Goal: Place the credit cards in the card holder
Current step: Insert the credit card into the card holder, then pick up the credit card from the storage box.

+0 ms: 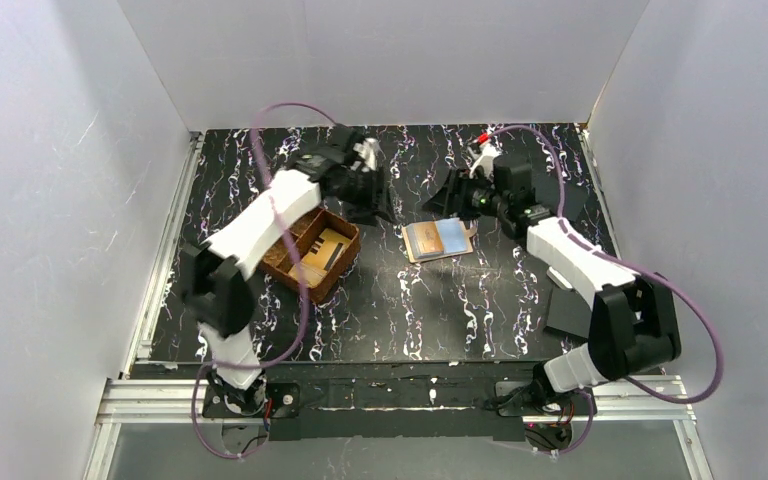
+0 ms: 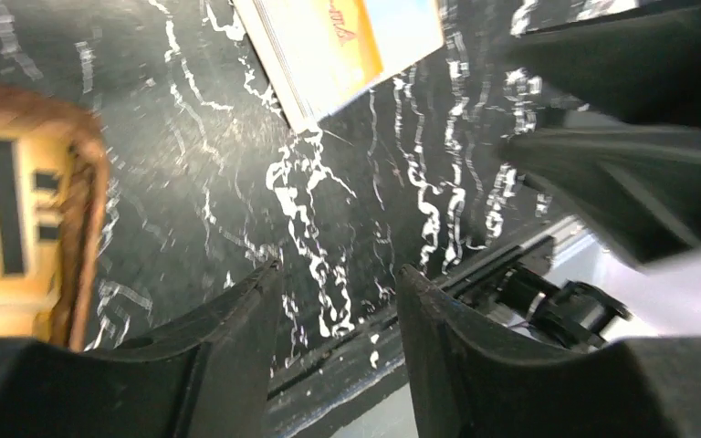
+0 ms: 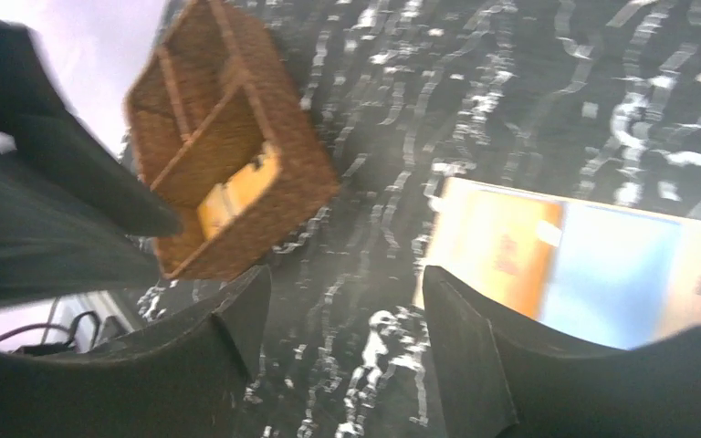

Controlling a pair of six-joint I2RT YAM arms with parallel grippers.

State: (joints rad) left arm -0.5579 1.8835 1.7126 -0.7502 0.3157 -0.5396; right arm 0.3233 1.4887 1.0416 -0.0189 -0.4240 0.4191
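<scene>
- Lying side by side near the middle of your desk (image 1: pixel 390 300), two credit cards (image 1: pixel 438 238) are showing face up: an orange-tan card (image 3: pixel 502 251) and a pale blue card (image 3: pixel 616 274).
- Both are resting on a cream flat piece that is looking like the opened card holder (image 2: pixel 283 50); whether they are tucked into a slot, you cannot tell from these views.
- Your right hand (image 3: pixel 342 274) is hovering just behind the cards, on their far side, its fingers standing apart with nothing between them.
- Your left hand (image 2: pixel 338 274) is hanging over the desk by the far corner of the woven tray (image 1: pixel 310 250), fingers parted and empty.
- That tray is sitting left of the cards, apart from them, carrying a striped tan card (image 1: pixel 325 248) in one of its three compartments.
- A black flat plate (image 1: pixel 568 312) is lying at the desk's right edge, beside your right arm.
</scene>
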